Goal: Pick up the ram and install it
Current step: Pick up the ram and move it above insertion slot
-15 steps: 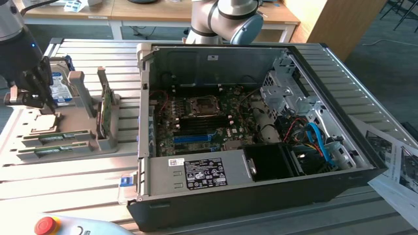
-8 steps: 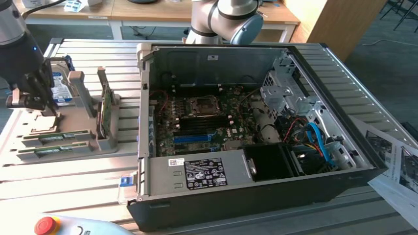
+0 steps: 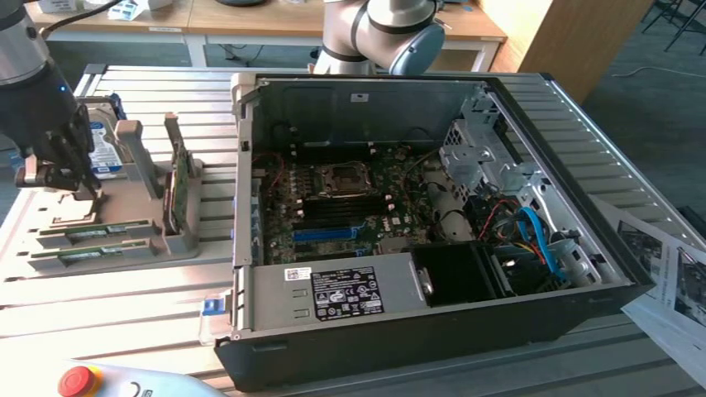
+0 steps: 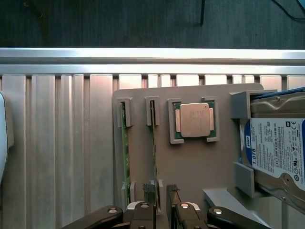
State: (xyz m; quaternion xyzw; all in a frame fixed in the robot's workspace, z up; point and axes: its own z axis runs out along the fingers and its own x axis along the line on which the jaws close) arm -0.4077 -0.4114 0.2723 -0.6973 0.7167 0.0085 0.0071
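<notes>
Wrist view: gripper [image 4: 160, 191] is right over the tray [image 4: 190, 171], released. The 2 fingers [image 4: 149, 195] are apart with nothing clamped. They straddle one end of the ram [image 4: 154, 143], which stands on edge in the tray's slot pair. It doesn't look centred: the stick sits close to 1 finger and the gap is on the other side.

Second stick [image 4: 125, 152] is in the tray's next slot pair, toward the tray's outer edge and just beside the ram. CPU [image 4: 193, 119] lies flat in its tray pocket on the ram's other side. Hard drive [image 4: 276, 152] is in the tray's bracket past the CPU.

Risks as I read them:
- With the fingers off-centre, closing would push the stick sideways before the 2nd finger lands, so it could tilt or jam in the tray's slots.
- A grip near the end instead of the middle could let the ram pivot on lift and drag on the tray's posts.
- The finger on the second stick's side has little room, so any drift could clip that stick.

Exterior view: arm [image 3: 33, 74] stands near-vertical over the tray, wrist pointing straight down at the end away from the PC case [image 3: 441, 351]. The case is open beside the tray, with the motherboard [image 3: 331, 207] exposed.
</notes>
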